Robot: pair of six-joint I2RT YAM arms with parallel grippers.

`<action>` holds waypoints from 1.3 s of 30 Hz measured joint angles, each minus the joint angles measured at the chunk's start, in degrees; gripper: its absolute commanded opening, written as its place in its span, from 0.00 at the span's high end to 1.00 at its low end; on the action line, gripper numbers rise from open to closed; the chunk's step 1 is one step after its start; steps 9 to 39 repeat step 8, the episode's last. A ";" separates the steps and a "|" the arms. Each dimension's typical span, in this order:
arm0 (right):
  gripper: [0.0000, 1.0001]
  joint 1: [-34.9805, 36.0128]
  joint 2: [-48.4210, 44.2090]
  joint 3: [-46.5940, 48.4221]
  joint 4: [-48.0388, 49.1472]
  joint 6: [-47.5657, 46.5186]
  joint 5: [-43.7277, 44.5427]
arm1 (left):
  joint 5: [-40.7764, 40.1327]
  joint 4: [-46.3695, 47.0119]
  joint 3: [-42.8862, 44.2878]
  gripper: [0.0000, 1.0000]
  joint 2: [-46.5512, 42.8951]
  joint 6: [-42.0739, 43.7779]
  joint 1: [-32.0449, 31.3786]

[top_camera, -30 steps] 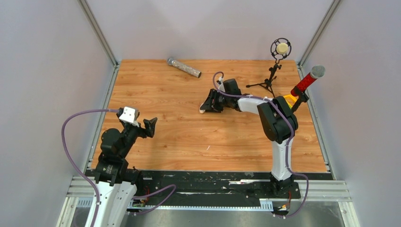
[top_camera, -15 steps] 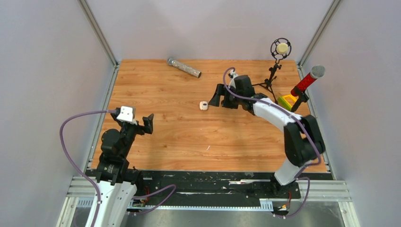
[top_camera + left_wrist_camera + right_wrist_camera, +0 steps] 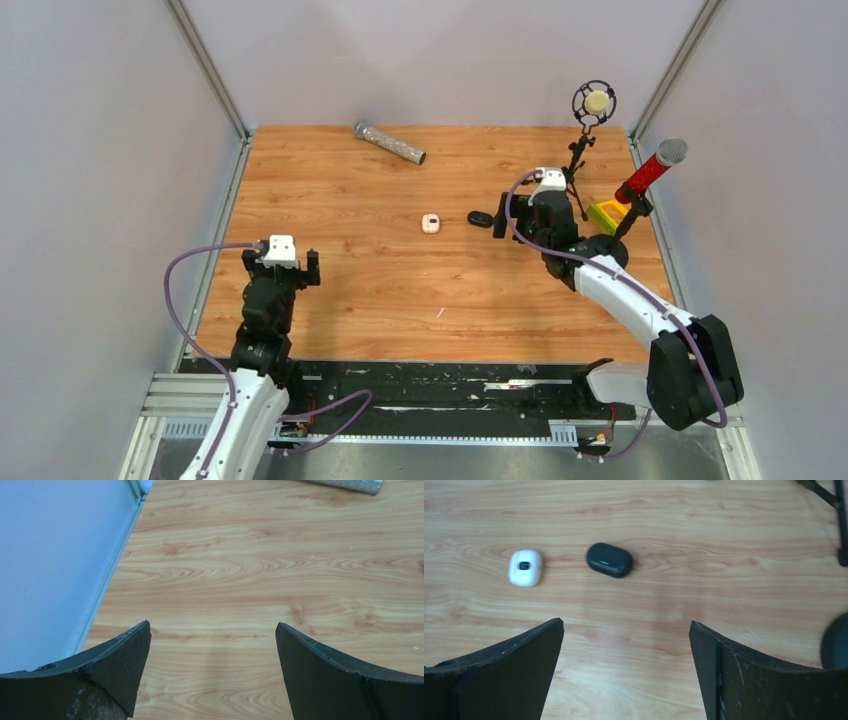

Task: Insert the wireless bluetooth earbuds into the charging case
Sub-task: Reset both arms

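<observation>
Right gripper (image 3: 626, 625) has backed off toward its base, jaws now spread wide and empty. That exposes the black charging case on the table (image 3: 340, 200), just beside the whitish earbud (image 3: 525, 567) case but not touching; a second ago the gripper covered that spot. Left gripper (image 3: 213, 627) is also wide open and empty, pulled nearer its base. Can't make out any separate earbuds; looks like release or done, not a grasp.

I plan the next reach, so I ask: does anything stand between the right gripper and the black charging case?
Nothing visible does. In the right wrist view only bare wooden table lies between the open right gripper and the black charging case. The whitish earbud case lies beside the black one, apart from it, off that path.
</observation>
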 measured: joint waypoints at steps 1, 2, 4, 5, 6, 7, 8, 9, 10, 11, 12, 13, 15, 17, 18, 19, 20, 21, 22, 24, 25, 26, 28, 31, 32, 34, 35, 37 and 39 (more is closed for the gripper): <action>0.00 -0.37 -0.87 -1.92 0.50 0.02 1.20 | -1.03 1.42 -0.83 0.00 1.01 0.17 0.00; 0.00 -0.85 -1.55 -3.32 0.90 0.02 2.36 | -1.66 2.49 -1.42 0.00 1.92 0.17 0.04; 0.00 -2.01 -2.16 -4.81 1.73 0.04 4.50 | -2.49 4.09 -2.64 0.00 3.78 0.09 0.04; 0.00 -2.69 -2.23 -5.20 2.16 0.04 5.60 | -2.60 4.50 -3.17 0.00 4.46 -0.04 0.04; 0.00 -3.34 -2.23 -5.42 2.56 0.04 6.64 | -2.58 4.68 -3.56 0.00 5.03 -0.11 0.04; 0.00 -3.82 -2.25 -5.55 2.95 0.04 7.28 | -2.56 4.81 -3.80 0.00 5.55 -0.20 0.04; 0.00 -4.42 -2.29 -5.81 3.52 0.07 8.15 | -2.56 5.01 -3.91 0.00 5.97 -0.28 0.04; 0.00 -4.42 -2.29 -5.81 3.52 0.07 8.15 | -2.56 5.01 -3.91 0.00 5.97 -0.28 0.04; 0.00 -4.42 -2.29 -5.81 3.52 0.07 8.15 | -2.56 5.01 -3.91 0.00 5.97 -0.28 0.04; 0.00 -4.42 -2.29 -5.81 3.52 0.07 8.15 | -2.56 5.01 -3.91 0.00 5.97 -0.28 0.04; 0.00 -4.42 -2.29 -5.81 3.52 0.07 8.15 | -2.56 5.01 -3.91 0.00 5.97 -0.28 0.04; 0.00 -4.42 -2.29 -5.81 3.52 0.07 8.15 | -2.56 5.01 -3.91 0.00 5.97 -0.28 0.04; 0.00 -4.42 -2.29 -5.81 3.52 0.07 8.15 | -2.56 5.01 -3.91 0.00 5.97 -0.28 0.04; 0.00 -4.42 -2.29 -5.81 3.52 0.07 8.15 | -2.56 5.01 -3.91 0.00 5.97 -0.28 0.04; 0.00 -4.42 -2.29 -5.81 3.52 0.07 8.15 | -2.56 5.01 -3.91 0.00 5.97 -0.28 0.04; 0.00 -4.42 -2.29 -5.81 3.52 0.07 8.15 | -2.56 5.01 -3.91 0.00 5.97 -0.28 0.04; 0.00 -4.42 -2.29 -5.81 3.52 0.07 8.15 | -2.56 5.01 -3.91 0.00 5.97 -0.28 0.04; 0.00 -4.42 -2.29 -5.81 3.52 0.07 8.15 | -2.56 5.01 -3.91 0.00 5.97 -0.28 0.04; 0.00 -4.42 -2.29 -5.81 3.52 0.07 8.15 | -2.56 5.01 -3.91 0.00 5.97 -0.28 0.04; 0.00 -4.42 -2.29 -5.81 3.52 0.07 8.15 | -2.56 5.01 -3.91 0.00 5.97 -0.28 0.04; 0.00 -4.42 -2.29 -5.81 3.52 0.07 8.15 | -2.56 5.01 -3.91 0.00 5.97 -0.28 0.04; 0.00 -4.42 -2.29 -5.81 3.52 0.07 8.15 | -2.56 5.01 -3.91 0.00 5.97 -0.28 0.04; 0.00 -4.42 -2.29 -5.81 3.52 0.07 8.15 | -2.56 5.01 -3.91 0.00 5.97 -0.28 0.04; 0.00 -4.42 -2.29 -5.81 3.52 0.07 8.15 | -2.56 5.01 -3.91 0.00 5.97 -0.28 0.04; 0.00 -4.42 -2.29 -5.81 3.52 0.07 8.15 | -2.56 5.01 -3.91 0.00 5.97 -0.28 0.04; 0.00 -4.42 -2.29 -5.81 3.52 0.07 8.15 | -2.56 5.01 -3.91 0.00 5.97 -0.28 0.04; 0.00 -4.42 -2.29 -5.81 3.52 0.07 8.15 | -2.56 5.01 -3.91 0.00 5.97 -0.28 0.04; 0.00 -4.42 -2.29 -5.81 3.52 0.07 8.15 | -2.56 5.01 -3.91 0.00 5.97 -0.28 0.04; 0.00 -4.42 -2.29 -5.81 3.52 0.07 8.15 | -2.56 5.01 -3.91 0.00 5.97 -0.28 0.04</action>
